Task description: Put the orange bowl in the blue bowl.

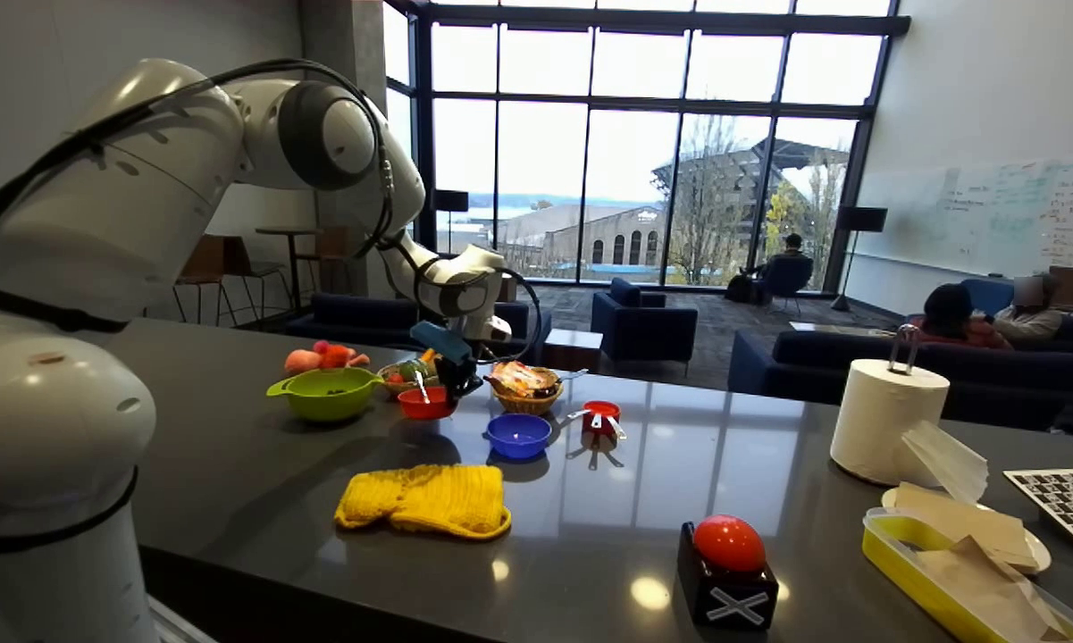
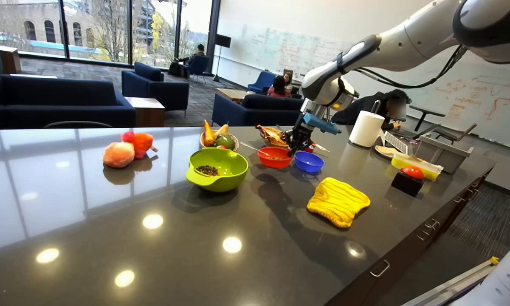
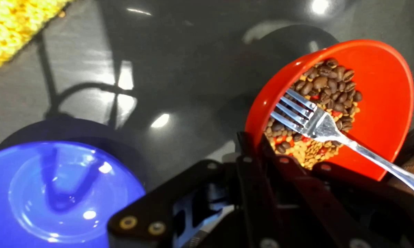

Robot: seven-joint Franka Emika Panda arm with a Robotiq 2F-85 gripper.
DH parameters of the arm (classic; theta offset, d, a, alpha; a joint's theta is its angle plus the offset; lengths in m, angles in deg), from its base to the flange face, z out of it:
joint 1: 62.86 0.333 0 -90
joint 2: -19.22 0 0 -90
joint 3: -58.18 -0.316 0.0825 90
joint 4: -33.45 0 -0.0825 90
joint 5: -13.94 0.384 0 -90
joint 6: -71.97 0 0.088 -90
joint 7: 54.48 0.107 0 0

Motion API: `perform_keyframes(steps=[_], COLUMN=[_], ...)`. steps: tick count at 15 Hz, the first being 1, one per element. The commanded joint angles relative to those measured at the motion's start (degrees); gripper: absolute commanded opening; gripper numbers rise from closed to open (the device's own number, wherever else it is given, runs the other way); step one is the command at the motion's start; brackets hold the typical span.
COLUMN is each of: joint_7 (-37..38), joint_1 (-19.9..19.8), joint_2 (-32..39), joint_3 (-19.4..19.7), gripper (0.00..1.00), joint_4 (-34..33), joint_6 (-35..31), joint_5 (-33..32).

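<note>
In the wrist view, the black claw [image 3: 254,141] clamps the rim of the shallow round red-orange plastic bowl [image 3: 381,88], probably because brown beans [image 3: 320,82] and a silver metal fork [image 3: 325,127] occupy its middle. In an exterior view, that bowl seems raised off the grey table [image 1: 590,554], toward the far edge and near the round deep-blue glossy bowl [image 1: 518,438]. In an exterior view, the knitted yellow cloth [image 2: 339,202] lies toward the table's slanting right edge, likely leaving the short carry room.
</note>
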Motion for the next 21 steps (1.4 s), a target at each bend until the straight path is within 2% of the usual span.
perform_keyframes(steps=[1, 13, 21], joint_7=[-2.9, -7.9, -8.8], joint_1=[-1.5, -5.4, -7.6], joint_2=[-4.8, -13.7, -14.1], joint_3=[-1.0, 0.8, 3.3], gripper=[0.01, 0.01, 0.01], joint_4=[3.2, 8.9, 8.5], joint_6=[0.0, -0.5, -0.5], joint_5=[1.8, 3.4, 4.2])
